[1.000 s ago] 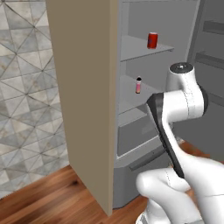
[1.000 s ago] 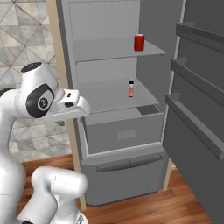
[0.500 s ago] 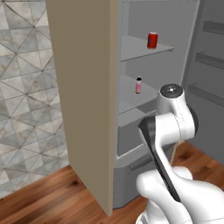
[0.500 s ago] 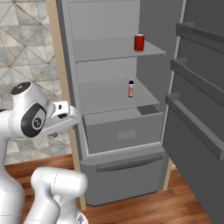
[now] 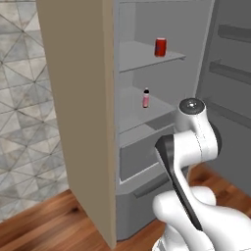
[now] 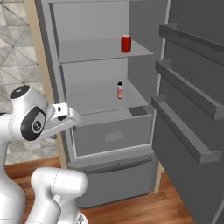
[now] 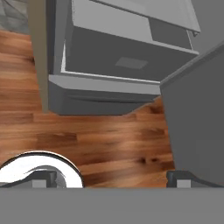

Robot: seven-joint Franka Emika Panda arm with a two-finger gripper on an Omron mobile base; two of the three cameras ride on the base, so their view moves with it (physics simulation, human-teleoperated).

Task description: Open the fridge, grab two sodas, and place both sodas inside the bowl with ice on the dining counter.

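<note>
Wood flooring runs beneath the fridge, whose door stands wide open. Red can sits upright on the upper shelf; pink bottle stands upright on the shelf below — well apart from each other. Claw is spread wide, empty, aimed down at the floor in front of the lower drawer.
</note>
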